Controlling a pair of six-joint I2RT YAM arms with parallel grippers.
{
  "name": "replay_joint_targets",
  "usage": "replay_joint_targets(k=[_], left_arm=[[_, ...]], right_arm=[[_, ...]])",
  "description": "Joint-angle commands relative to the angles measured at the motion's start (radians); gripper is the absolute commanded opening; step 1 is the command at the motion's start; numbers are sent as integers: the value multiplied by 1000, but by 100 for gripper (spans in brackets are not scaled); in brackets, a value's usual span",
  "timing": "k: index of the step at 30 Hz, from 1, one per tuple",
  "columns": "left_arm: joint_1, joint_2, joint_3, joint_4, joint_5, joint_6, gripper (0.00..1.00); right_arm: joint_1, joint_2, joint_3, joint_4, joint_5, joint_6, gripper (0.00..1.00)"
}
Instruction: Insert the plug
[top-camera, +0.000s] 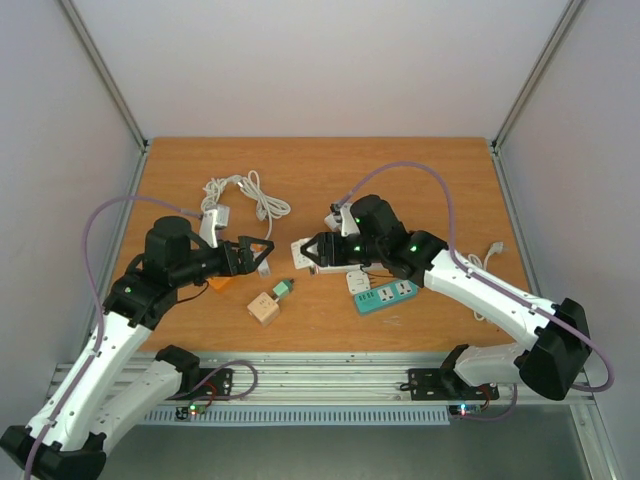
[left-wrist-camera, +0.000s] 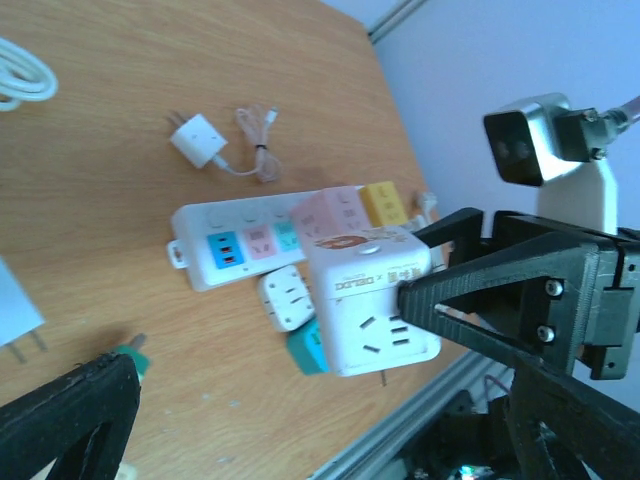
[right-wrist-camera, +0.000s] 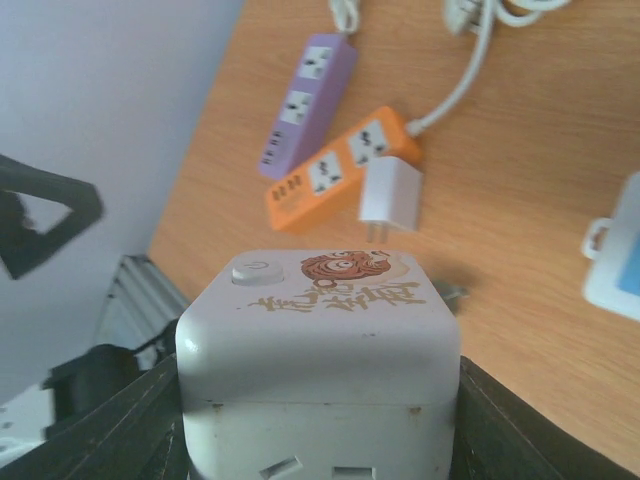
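**Mid-task state.** The socket cube (right-wrist-camera: 318, 340), taken here to be the plug, is clamped between the fingers of the right gripper (top-camera: 312, 250) and is carried above the table (top-camera: 420, 190). Pick-up is judged done; insertion is not. The left gripper (top-camera: 252, 256) is seen spread wide with nothing between its fingers, and it is pointed at the cube from close in front.

A white power strip (left-wrist-camera: 200, 225) lies below and beyond the right gripper's fingers. On the left gripper's side, past the cube, an orange strip (right-wrist-camera: 340, 170), a purple strip (right-wrist-camera: 305, 105) and a white charger (right-wrist-camera: 390, 195) are laid. No socket is yet met by the cube.

Only one pin (left-wrist-camera: 383, 378) is made out under the cube, and the rest of its underside is hidden. The intended socket cannot be told.
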Motion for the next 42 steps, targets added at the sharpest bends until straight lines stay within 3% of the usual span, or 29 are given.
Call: replay_joint_targets(k=[1,6,12,16,25,34,42], left_arm=[[2,-11,-31,137,110,-77,99],[-10,-12,-81,166,82,-113,97],[-39,-3,-123,162,-48,-101,95],[-52,6,-152,216,-44,-117,95],[-149,-29,-234,333,-192,-217,96],[-245,45,-234,404,-246,-180,98],[-322,85,-246,483,-350,-212,93]], right_arm=[[-5,-27,-8,143,-99,94,55],[1,-24,-19,160,-14,237,53],[145,-22,32,17,452,379,52],[165,9,76,-44,544,454,53],[164,60,88,10,508,660,53],[136,130,150,40,284,742,52],[136,136,138,47,241,806,53]])
